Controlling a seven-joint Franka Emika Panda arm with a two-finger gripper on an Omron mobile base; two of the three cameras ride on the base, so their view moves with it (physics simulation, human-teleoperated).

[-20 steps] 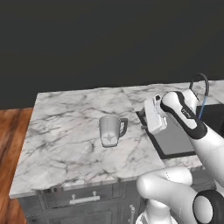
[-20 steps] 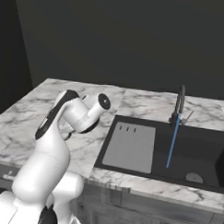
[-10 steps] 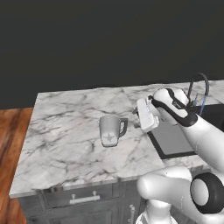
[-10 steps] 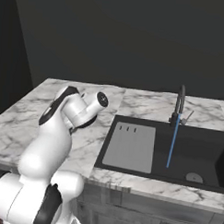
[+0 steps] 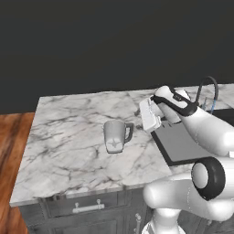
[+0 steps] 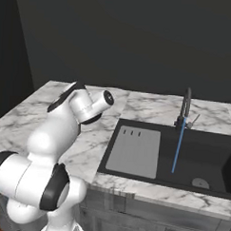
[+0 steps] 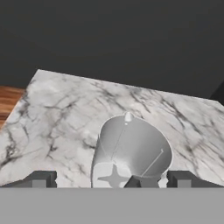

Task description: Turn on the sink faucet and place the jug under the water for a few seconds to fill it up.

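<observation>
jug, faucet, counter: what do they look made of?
Jug: looks like translucent grey-white plastic or frosted glass; its far wall shows through in the hand view. Dark handle.
Faucet: dark metal by its look, slim arched spout with a dull sheen.
Counter: white marble look, grey veining, smooth.

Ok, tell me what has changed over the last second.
The gripper has swung away from the sink toward the jug and now sits beside its handle, open and empty, not touching it. The jug stayed put on the counter, and the water keeps running from the sink faucet.
</observation>
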